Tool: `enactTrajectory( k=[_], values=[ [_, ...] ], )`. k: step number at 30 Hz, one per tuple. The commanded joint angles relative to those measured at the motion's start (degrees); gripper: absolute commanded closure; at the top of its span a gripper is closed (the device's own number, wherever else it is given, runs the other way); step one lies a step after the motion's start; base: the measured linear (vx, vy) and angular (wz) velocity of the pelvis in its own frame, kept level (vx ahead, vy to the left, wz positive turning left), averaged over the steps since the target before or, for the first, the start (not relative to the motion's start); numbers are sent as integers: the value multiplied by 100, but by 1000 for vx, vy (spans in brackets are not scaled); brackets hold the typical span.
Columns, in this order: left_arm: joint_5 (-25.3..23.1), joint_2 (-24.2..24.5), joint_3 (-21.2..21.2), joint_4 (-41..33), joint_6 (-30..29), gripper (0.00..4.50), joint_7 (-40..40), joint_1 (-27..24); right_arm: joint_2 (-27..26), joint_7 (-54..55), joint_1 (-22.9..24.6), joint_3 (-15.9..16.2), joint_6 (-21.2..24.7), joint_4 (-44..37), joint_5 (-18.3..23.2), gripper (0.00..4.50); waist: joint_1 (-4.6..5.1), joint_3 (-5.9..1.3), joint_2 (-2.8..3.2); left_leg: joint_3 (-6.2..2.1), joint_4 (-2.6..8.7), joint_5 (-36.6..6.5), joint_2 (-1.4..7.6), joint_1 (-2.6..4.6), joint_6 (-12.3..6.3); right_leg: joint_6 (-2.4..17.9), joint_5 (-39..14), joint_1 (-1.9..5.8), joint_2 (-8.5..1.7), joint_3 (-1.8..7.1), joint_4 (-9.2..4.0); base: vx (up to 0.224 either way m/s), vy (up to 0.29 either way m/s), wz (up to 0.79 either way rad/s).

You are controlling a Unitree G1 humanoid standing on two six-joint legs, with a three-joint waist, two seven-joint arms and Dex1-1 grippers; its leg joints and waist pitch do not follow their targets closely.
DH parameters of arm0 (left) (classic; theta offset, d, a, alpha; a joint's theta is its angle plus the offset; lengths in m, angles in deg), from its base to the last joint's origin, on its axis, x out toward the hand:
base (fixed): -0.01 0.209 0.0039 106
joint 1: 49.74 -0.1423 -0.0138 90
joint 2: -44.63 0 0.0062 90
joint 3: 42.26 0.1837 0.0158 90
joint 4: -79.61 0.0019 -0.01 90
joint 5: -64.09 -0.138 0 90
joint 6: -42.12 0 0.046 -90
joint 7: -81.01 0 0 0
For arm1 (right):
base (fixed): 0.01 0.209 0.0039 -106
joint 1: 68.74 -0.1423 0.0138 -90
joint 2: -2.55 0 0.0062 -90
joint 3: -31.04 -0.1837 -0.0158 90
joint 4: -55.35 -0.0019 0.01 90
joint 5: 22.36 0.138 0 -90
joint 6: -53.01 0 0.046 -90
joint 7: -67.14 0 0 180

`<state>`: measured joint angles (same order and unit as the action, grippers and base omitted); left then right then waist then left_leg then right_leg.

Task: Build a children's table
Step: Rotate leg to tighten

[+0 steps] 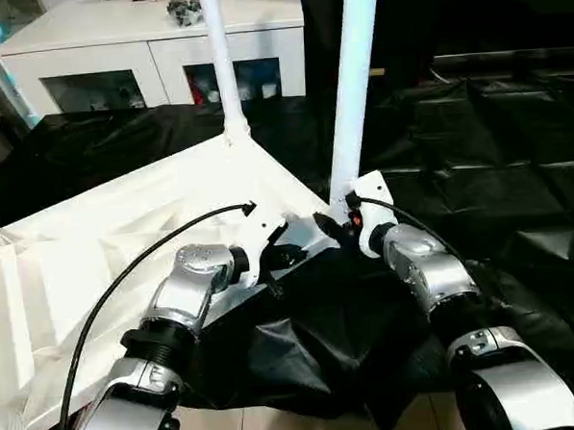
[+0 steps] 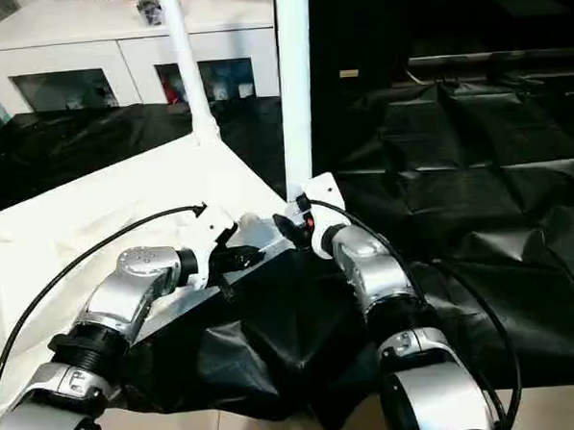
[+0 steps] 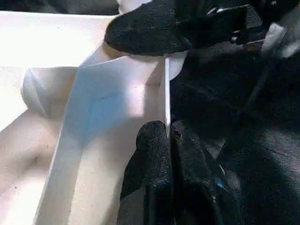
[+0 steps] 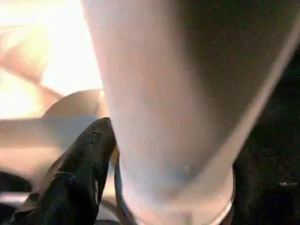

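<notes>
The children's table top (image 1: 124, 224) lies upside down on the black cloth, its ribbed underside facing up. Two white legs stand upright in its corner sockets, one at the far corner (image 1: 219, 64) and one at the near corner (image 1: 352, 86). My left gripper (image 3: 168, 129) is shut on the thin white rim of the top, next to the near corner. My right gripper (image 1: 337, 222) sits open at the base of the near leg (image 4: 159, 93). One of its black fingers (image 4: 89, 154) lies against the side of the leg; the other is hidden behind it.
The black-draped work table (image 1: 477, 166) stretches away to the right. Its cloth bunches and hangs over the front edge (image 1: 322, 338) between my forearms. A white cabinet with glass doors (image 1: 153, 49) stands behind the table at the back left.
</notes>
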<state>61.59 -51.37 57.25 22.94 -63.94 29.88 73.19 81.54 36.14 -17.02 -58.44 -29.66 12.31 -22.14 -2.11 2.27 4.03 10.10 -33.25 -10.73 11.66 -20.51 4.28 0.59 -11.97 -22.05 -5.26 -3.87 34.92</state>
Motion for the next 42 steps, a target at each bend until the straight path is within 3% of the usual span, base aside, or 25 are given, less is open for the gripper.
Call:
enactTrajectory(
  k=[1, 4, 7, 17, 18, 23, 27, 30, 32, 34, 35, 36, 37, 40, 42],
  values=[
    [213, -98, 331, -311, 231, 450, -466, 4, -218, -955, 133, 631, 4, -38, 66, 73, -12, -307, -78, -29, 391, -1157, 115, -24, -338, 1260, -972, 248, -277, 209, -448, 0, 0, 0],
    [270, 167, 386, -405, 280, 450, -891, -62, 93, -1632, 194, 800, -164, -260, 71, 73, -25, -341, -79, -18, 349, -867, 109, -34, -468, 1397, -423, 269, -260, 194, -391, 0, 0, 0],
    [338, 354, 428, -463, 363, 450, -1281, -102, 302, -2129, 228, 890, -248, -387, 113, 73, -57, -370, -88, 4, 277, -430, 107, -81, -722, 1577, 321, 263, -252, 187, -297, 0, 0, 0],
    [453, 785, 516, -402, 494, 450, -2145, -71, 1002, -4131, 771, 1534, -55, -1457, 302, 73, -168, -336, -84, 5, 302, -801, 146, -36, -644, 1544, -182, 232, -256, 200, -331, 0, 0, 0],
    [467, 832, 529, -385, 529, 450, -2260, -52, 1021, -4255, 811, 1546, 62, -1527, 338, 97, -171, -342, -84, 5, 300, -807, 143, -38, -625, 1535, -205, 235, -262, 204, -330, 0, 0, 0],
    [477, 872, 538, -379, 525, 450, -2363, -39, 1024, -4254, 854, 1547, 183, -1639, 394, 131, -178, -338, -62, -4, 310, -837, 138, -37, -529, 1519, -319, 233, -261, 202, -337, 0, 0, 0],
    [479, 845, 531, -387, 504, 450, -2373, -47, 973, -4198, 905, 1503, 291, -1732, 417, 165, -180, -361, -70, -4, 291, -672, 132, -39, -544, 1554, -19, 242, -253, 200, -305, 0, 0, 0],
    [451, 696, 437, -355, 442, 450, -2058, -59, 764, -3734, 898, 1327, 316, -1563, 356, 177, -182, -357, -77, -1, 288, -677, 128, -43, -554, 1560, -28, 243, -260, 197, -310, 0, 0, 0],
    [393, 586, 367, -321, 387, 450, -1719, -44, 565, -3053, 803, 1171, 286, -1261, 211, 181, -165, -333, -82, 0, 308, -807, 126, -45, -479, 1513, -299, 236, -262, 199, -338, 0, 0, 0],
    [383, 571, 356, -316, 377, 450, -1670, -40, 540, -2954, 785, 1152, 280, -1215, 191, 182, -132, -304, -79, -12, 344, -1108, 119, -28, -311, 1401, -895, 230, -280, 196, -398, 0, 0, 0],
    [270, 381, 249, -261, 272, 450, -1088, -8, 225, -1624, 530, 873, 183, -591, -25, 182, -111, -290, -74, -20, 369, -1224, 138, -13, -214, 1324, -1190, 212, -296, 213, -421, 0, 0, 0],
    [197, 219, 144, -177, 220, 450, -600, 28, 48, -980, 387, 706, 190, -260, -62, 182, -36, -238, -59, -34, 413, -1509, 123, -6, -57, 1245, -1654, 182, -293, 204, -462, 0, 0, 0],
    [165, 132, 81, -119, 200, 450, -330, 54, -25, -768, 331, 641, 223, -139, -52, 183, 19, -253, -72, -50, 413, -1690, 106, 28, 41, 1121, -2029, 190, -298, 197, -502, 0, 0, 0],
    [167, -183, -69, -52, 90, 450, 285, 75, -332, 129, 140, 349, 325, 210, 37, 183, 44, -275, -57, -45, 405, -1582, 115, 24, -1, 1138, -1687, 180, -282, 224, -498, 0, 0, 0],
    [167, -349, -60, -102, 34, 450, 445, 35, -512, 440, 62, 226, 251, 330, 87, 183, 39, -304, -98, -32, 388, -1379, 99, 5, -98, 1166, -1331, 203, -275, 218, -478, 0, 0, 0]
  ],
)
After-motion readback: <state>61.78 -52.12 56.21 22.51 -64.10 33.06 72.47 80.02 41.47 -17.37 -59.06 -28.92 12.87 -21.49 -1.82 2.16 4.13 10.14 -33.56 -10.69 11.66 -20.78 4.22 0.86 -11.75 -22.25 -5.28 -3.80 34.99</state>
